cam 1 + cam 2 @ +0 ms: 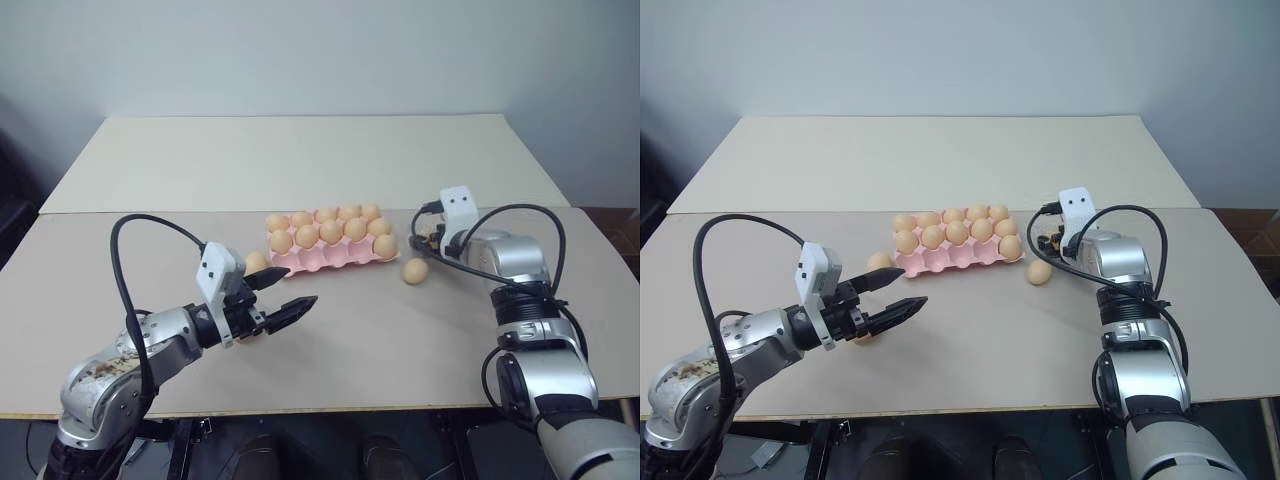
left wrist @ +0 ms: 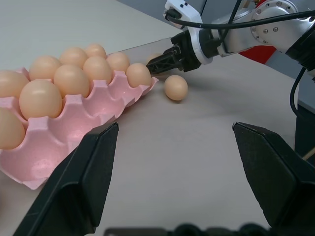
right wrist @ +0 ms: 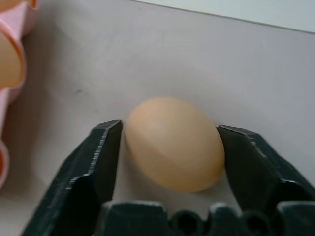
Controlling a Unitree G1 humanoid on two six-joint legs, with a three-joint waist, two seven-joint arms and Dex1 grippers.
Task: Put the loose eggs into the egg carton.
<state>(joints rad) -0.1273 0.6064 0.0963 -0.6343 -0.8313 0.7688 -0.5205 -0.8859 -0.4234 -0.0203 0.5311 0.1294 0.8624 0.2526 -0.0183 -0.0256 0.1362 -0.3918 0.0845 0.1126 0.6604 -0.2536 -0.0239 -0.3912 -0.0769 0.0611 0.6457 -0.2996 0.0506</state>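
The pink egg carton (image 1: 322, 260) lies mid-table with several eggs in its cups. Just off the carton's right end, my right gripper (image 3: 170, 126) is closing on a loose egg (image 3: 172, 147) that rests on the table, one black finger at each side. Another loose egg (image 1: 414, 270) lies on the table in front of that gripper (image 1: 423, 238). A further loose egg (image 1: 256, 262) sits by the carton's left end, just beyond my left gripper (image 1: 298, 288). That gripper hovers over the table, open, with nothing between its fingers (image 2: 88, 167).
A second cream table (image 1: 300, 160) butts against the far side of the work table (image 1: 360, 350); the seam runs just behind the carton. Black cables loop above both wrists. Bare tabletop lies between the carton and the front edge.
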